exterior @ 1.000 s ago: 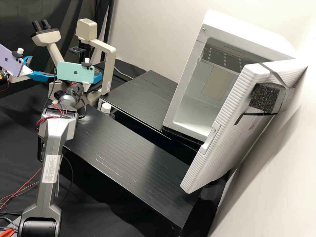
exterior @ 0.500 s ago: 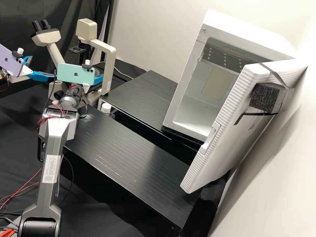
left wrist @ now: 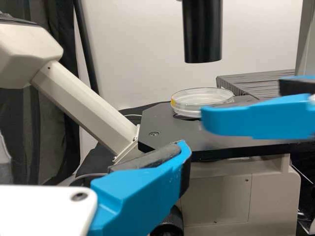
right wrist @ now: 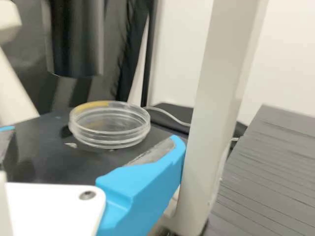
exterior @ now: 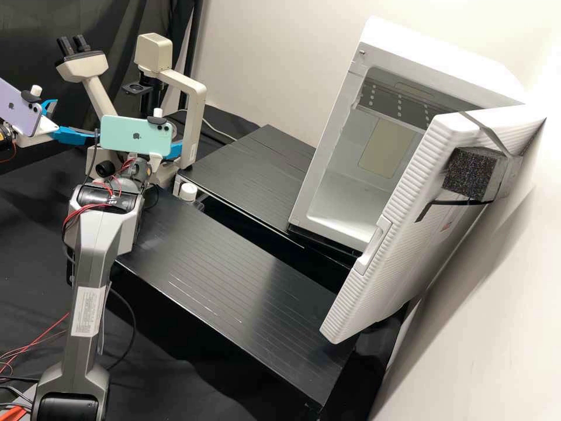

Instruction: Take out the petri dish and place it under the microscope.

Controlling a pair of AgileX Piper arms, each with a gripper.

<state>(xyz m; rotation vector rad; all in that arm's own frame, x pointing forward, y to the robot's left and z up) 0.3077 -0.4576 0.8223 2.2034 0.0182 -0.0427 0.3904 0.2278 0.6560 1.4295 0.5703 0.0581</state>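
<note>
Under microscope's (exterior: pixel 196 120) black tube (left wrist: pixel 202 34), petri dish (right wrist: pixel 109 127) lies flat on dark stage (left wrist: pixel 165 127). Our right hand (exterior: pixel 175 150) is near dish, fingers spread. Our left hand (exterior: pixel 75 121), also spread, is by eyepiece side. White-capped bottle (exterior: pixel 188 192) near microscope's foot; well apart, we see white cabinet (exterior: pixel 432 61), door (exterior: pixel 374 286) wide open.

The left gripper (exterior: pixel 76 120) and right gripper (exterior: pixel 174 151) each hold 2 blue fingers (left wrist: pixel 140 194) apart.
</note>
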